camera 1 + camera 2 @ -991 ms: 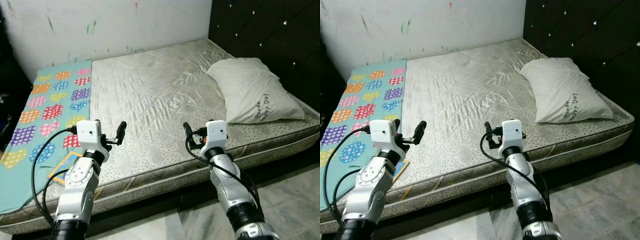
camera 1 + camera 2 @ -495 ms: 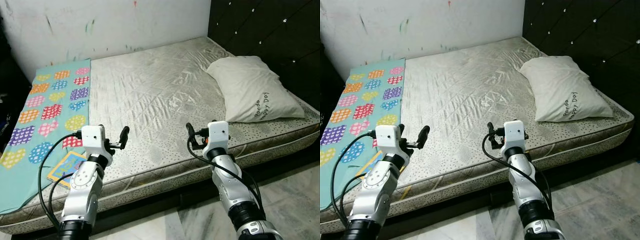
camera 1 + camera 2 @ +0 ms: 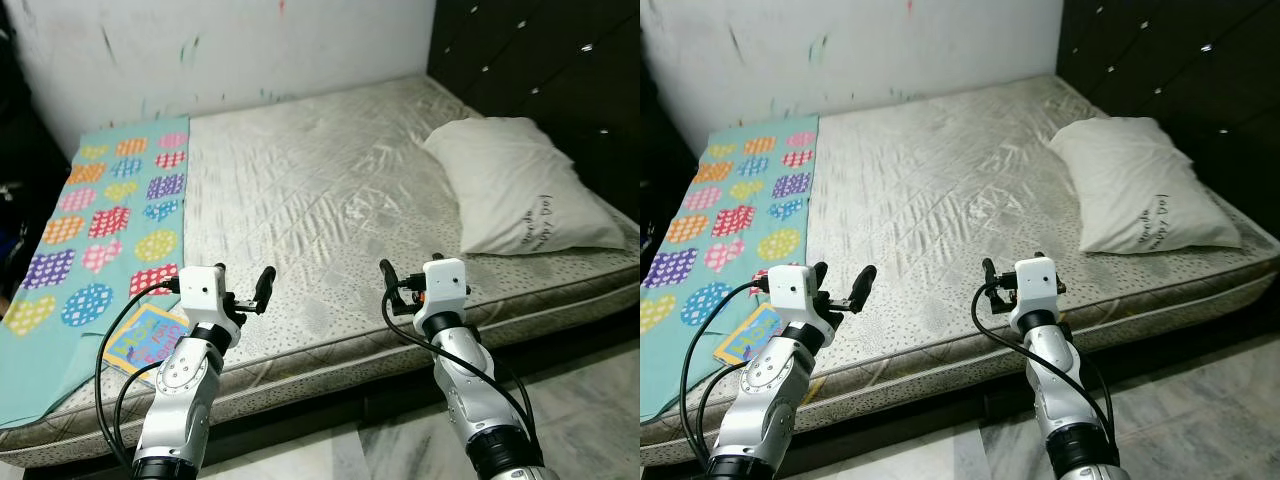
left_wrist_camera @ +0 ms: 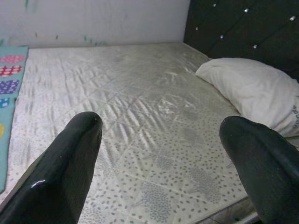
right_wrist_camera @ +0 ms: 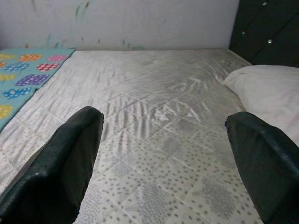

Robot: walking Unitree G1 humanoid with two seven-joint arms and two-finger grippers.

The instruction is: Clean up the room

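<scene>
A bare cream mattress (image 3: 310, 170) lies before me. A white pillow (image 3: 520, 185) rests at its right end by the headboard. Along the left side is spread a teal blanket (image 3: 110, 210) with coloured hearts. A colourful picture book (image 3: 145, 333) lies on the blanket near the front edge. My left gripper (image 3: 245, 282) hovers open over the front edge, just right of the book. My right gripper (image 3: 402, 278) hovers open over the front edge further right, short of the pillow. Both wrist views look across the mattress between wide-apart fingers (image 4: 70, 154) (image 5: 65, 158), holding nothing.
A black tufted headboard (image 3: 540, 60) rises on the right. A white wall (image 3: 220, 45) with paint marks runs behind the bed. Grey tiled floor (image 3: 590, 400) shows at the bottom right, below the mattress edge.
The camera has shifted, so the bed sits a little differently in view. My left arm sits a little lower. The book shows more fully. Both grippers stay open.
</scene>
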